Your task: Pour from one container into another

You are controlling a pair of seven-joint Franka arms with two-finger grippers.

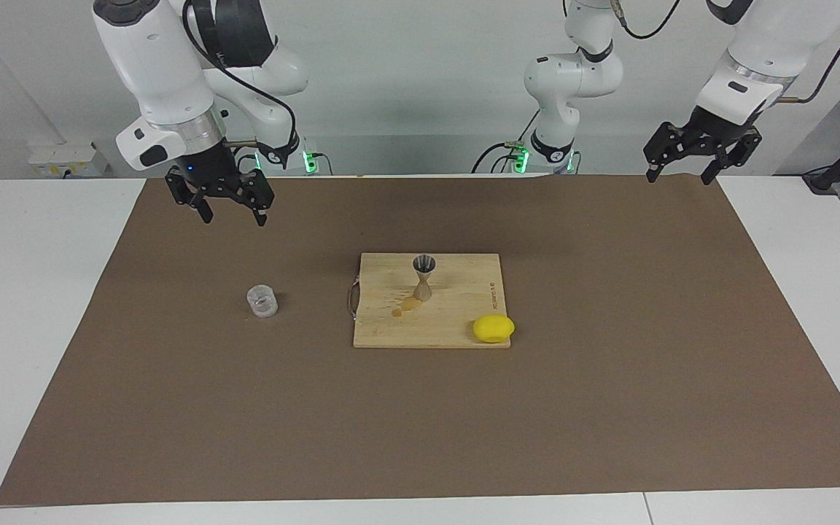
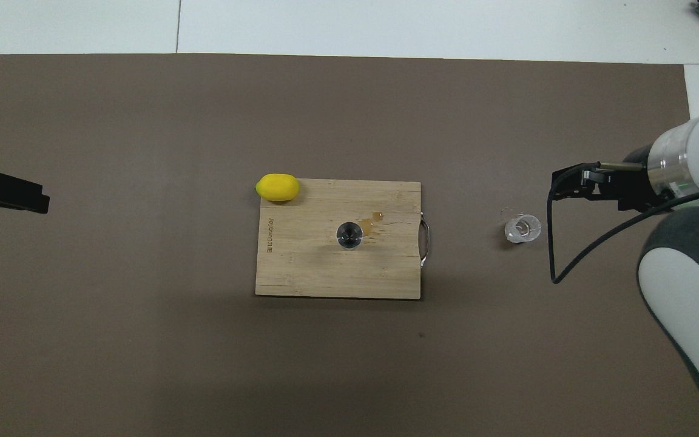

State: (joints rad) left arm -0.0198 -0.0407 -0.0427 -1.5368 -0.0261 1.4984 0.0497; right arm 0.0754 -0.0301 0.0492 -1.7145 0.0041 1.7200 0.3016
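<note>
The small clear glass cup (image 1: 262,300) (image 2: 522,228) stands upright on the brown mat, toward the right arm's end of the table. The steel hourglass jigger (image 1: 424,277) (image 2: 349,235) stands upright on the wooden cutting board (image 1: 456,328) (image 2: 301,267). A small amber spill (image 1: 407,306) (image 2: 374,220) lies on the board beside the jigger. My right gripper (image 1: 232,213) (image 2: 559,185) hangs open and empty in the air, above the mat near the cup. My left gripper (image 1: 680,172) (image 2: 34,203) is open and empty, raised at the left arm's end.
A yellow lemon (image 1: 494,328) (image 2: 277,187) rests at the board's corner farthest from the robots, toward the left arm's end. The board has a metal handle (image 1: 351,297) (image 2: 425,243) on the side facing the cup. The brown mat (image 1: 420,437) covers most of the white table.
</note>
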